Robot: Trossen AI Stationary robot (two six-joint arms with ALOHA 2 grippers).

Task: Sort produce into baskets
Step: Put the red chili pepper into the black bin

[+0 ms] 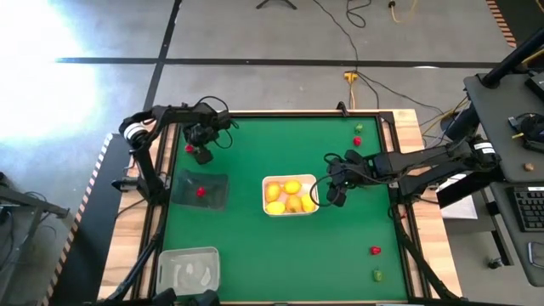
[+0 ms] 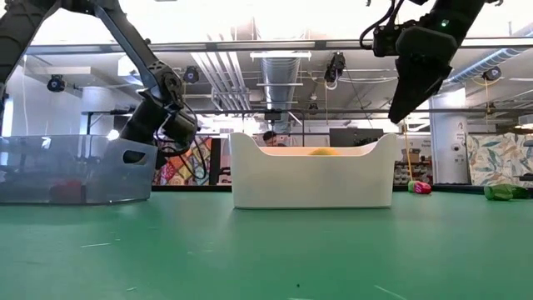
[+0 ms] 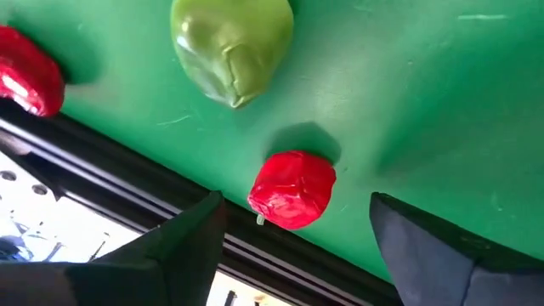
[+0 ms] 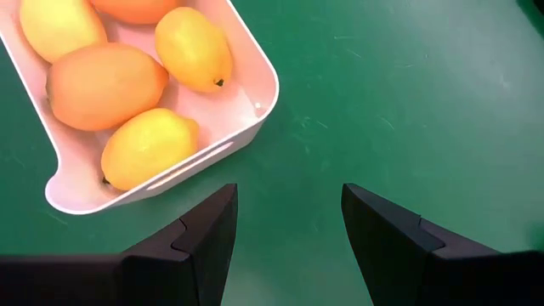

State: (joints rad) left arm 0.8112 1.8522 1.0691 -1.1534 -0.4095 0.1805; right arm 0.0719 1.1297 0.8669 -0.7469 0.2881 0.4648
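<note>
on white tub: 5 yellow fruits | left end effector, right end effector: both released

No readable text, labels, brands, nos. or signs in any view. High view: nothing printed on the green table mat or on the tubs. Low view: room behind too small and blurred to make out any lettering. Wrist views: no markings on the produce or the white tub.
</note>
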